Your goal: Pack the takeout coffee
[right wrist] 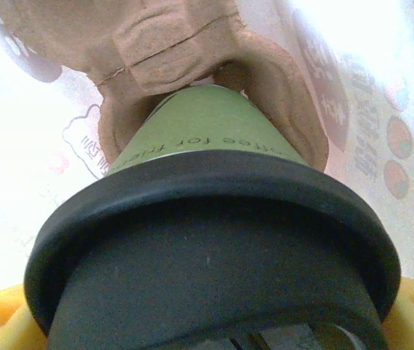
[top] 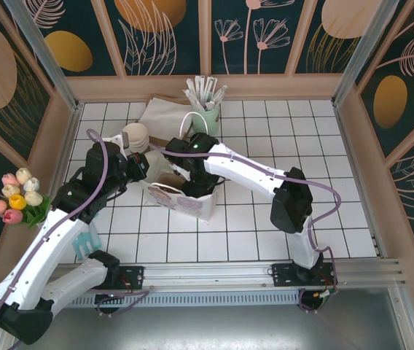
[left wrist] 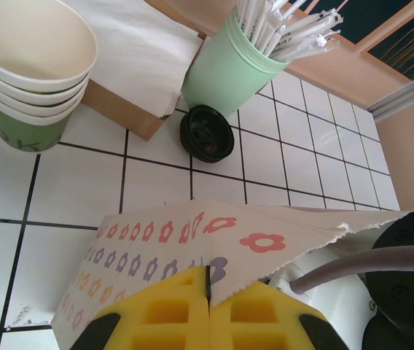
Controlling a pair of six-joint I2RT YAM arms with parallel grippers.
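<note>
Right wrist view: the takeout coffee [right wrist: 207,138] has its long axis running away from the camera, its black lid [right wrist: 207,240] nearest and its base seated in a brown pulp carrier [right wrist: 170,44] inside the paper bag [right wrist: 353,87]. The right gripper [right wrist: 207,324] clasps the lid from both sides. The left gripper [left wrist: 208,306], pressed together, pinches the bag's rim.

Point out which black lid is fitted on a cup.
The lid on the green cup in the right gripper, its base in a cardboard tray. The other lid lies loose on the tiles beside the mint green holder.
</note>
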